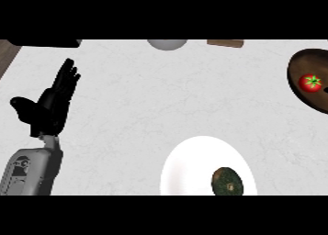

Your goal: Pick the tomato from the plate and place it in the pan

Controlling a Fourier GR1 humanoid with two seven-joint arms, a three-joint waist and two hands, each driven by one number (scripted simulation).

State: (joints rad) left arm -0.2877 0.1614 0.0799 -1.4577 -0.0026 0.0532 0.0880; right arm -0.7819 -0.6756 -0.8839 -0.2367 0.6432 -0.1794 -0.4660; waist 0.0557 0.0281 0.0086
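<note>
A red tomato (311,82) with a green stem lies inside the dark brown pan (308,59) at the right edge of the head view. The white plate (193,165) sits at the lower middle and carries a dark green, mottled vegetable (227,181) near its lower right. My left hand (52,102) rests open at the left, fingers straight and pointing up, away from plate and pan. My right hand shows only a black fingertip at the right edge of this view.
A pale grey round object (167,43) and a small brown block (225,42) sit along the counter's far edge. A dark object (44,42) lies at the top left. The counter's left edge gives way to dark wood (0,62).
</note>
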